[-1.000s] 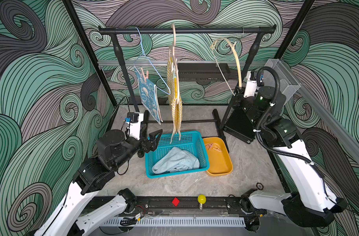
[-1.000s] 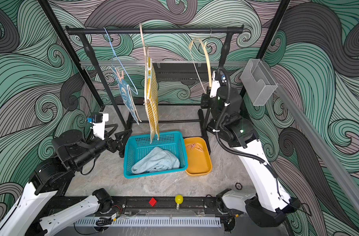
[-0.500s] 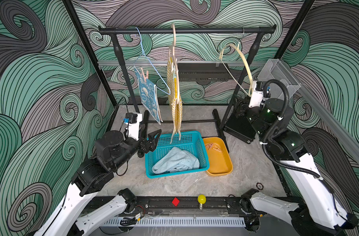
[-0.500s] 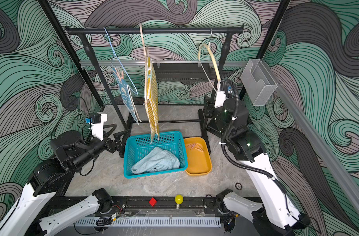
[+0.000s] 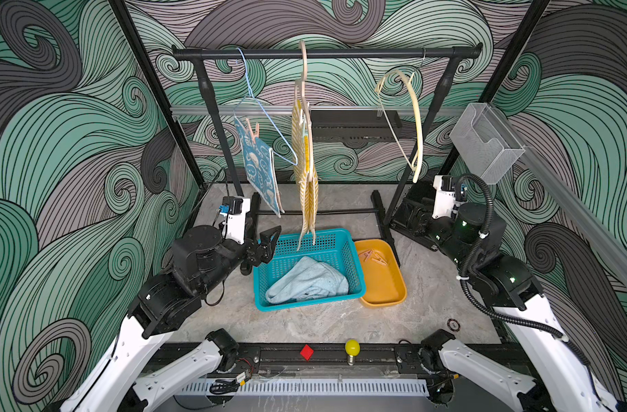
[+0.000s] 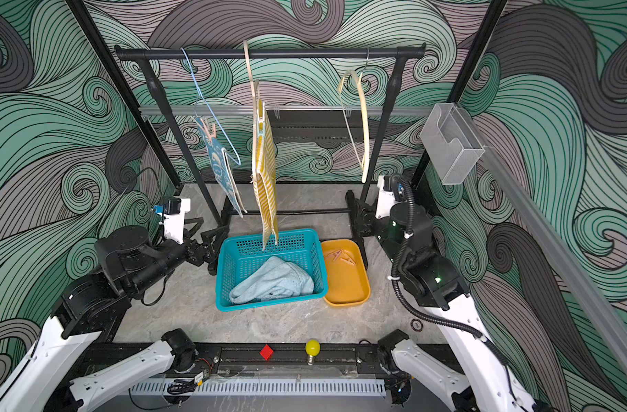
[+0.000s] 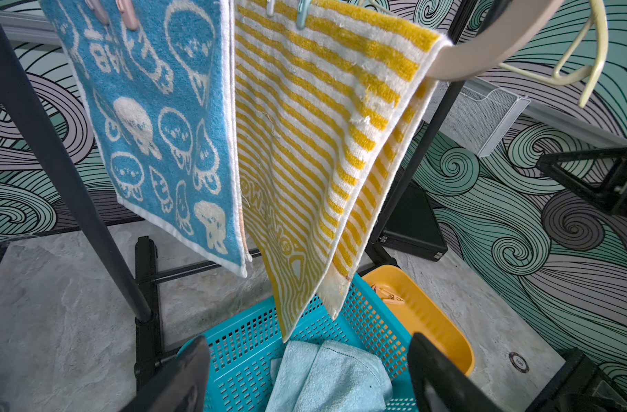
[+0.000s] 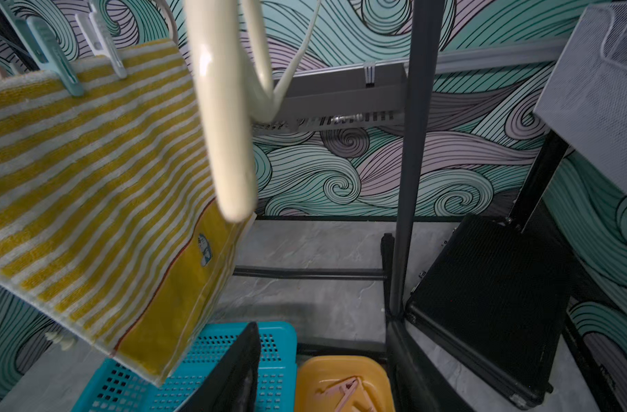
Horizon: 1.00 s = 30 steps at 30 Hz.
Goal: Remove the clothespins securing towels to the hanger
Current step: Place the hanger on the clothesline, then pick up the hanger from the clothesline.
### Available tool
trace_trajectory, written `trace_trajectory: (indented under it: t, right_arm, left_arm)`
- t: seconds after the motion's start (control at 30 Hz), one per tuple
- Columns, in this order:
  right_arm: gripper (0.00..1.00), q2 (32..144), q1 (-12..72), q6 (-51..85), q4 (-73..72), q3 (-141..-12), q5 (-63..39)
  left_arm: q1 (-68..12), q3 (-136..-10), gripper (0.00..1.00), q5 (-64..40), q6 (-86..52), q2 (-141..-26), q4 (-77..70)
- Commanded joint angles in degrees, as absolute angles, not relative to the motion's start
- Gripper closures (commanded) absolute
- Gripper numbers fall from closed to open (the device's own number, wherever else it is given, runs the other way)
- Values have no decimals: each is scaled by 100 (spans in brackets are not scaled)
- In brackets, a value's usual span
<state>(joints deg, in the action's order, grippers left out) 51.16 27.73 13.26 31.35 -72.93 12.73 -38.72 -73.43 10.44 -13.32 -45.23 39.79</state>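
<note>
my left gripper point(image 7: 309, 342) gapes empty with the teal plastic mesh basket point(image 7: 240, 351) just ahead, my right gripper point(image 8: 322, 339) half open, empty, beneath the cream plastic hanger point(image 8: 226, 142).

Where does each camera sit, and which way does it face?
Both top views: high in front, looking down at the rack; left arm and right arm show.
Left wrist: on its arm, facing the bunny towel and striped towel; open fingers show.
Right wrist: on its arm, facing the bare cream hanger; two fingers show.
Shared by the wrist views: striped towel, basket, tray.
</note>
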Motion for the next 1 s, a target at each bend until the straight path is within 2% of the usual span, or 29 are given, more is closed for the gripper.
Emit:
trace_trajectory:
  t: [0.0, 0.2, 0.33, 0.5, 0.97]
  right_arm:
    - [47, 4905, 2768, 1840, 3185, -7049, 698]
    - [51, 4720, 2962, 1944, 3035, -6579, 404]
    - [51, 4794, 3533, 1761, 2934, -6480, 629]
    - [47, 5127, 4438, 1322, 2705, -6731, 1054]
    - [44, 6154, 5068, 1070, 1567, -7708, 766]
  left_arm:
    - [-3902, -7678, 16, 1294, -1191, -4569, 4267]
    - [-3902, -7850, 16, 1397, -1108, -4692, 4397]
    - [-3902, -7918, 16, 1413, -1063, -4819, 4442]
    - [-3902, -8005, 16, 1491, -1061, -4930, 4550]
    - [-3902, -7766, 16, 1714, -1063, -4676, 4587]
